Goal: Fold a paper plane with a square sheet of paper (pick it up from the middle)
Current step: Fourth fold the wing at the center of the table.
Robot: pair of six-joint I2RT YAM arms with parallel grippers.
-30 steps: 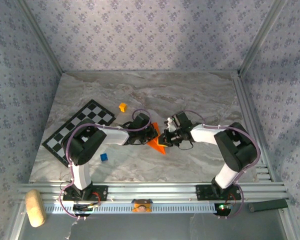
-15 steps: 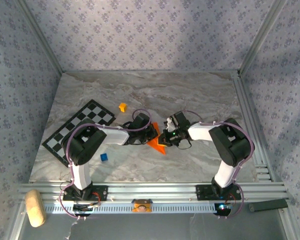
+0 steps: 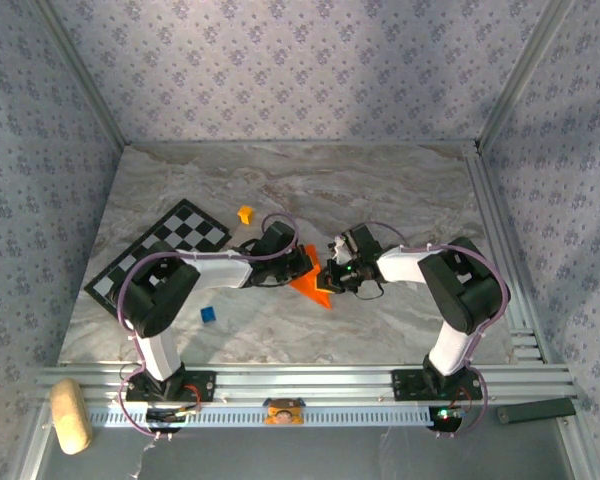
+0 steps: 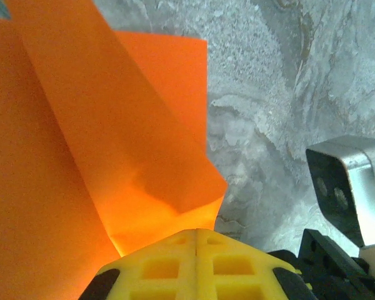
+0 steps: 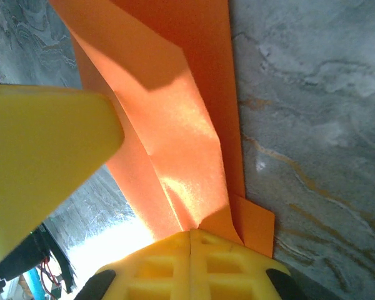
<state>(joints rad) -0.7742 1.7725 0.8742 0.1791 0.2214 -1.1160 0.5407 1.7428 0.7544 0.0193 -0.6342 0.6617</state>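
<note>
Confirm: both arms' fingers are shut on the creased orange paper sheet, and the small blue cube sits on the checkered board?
Wrong about the cube: the top external view shows the small blue cube on the bare marble table, beside the black-and-white checkered board. Left fingers and right fingers are shut on the creased orange paper sheet.

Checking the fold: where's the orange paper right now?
In the top view, the paper is near the table's middle, pinched between the left gripper and the right gripper, right of the blue cube.
</note>
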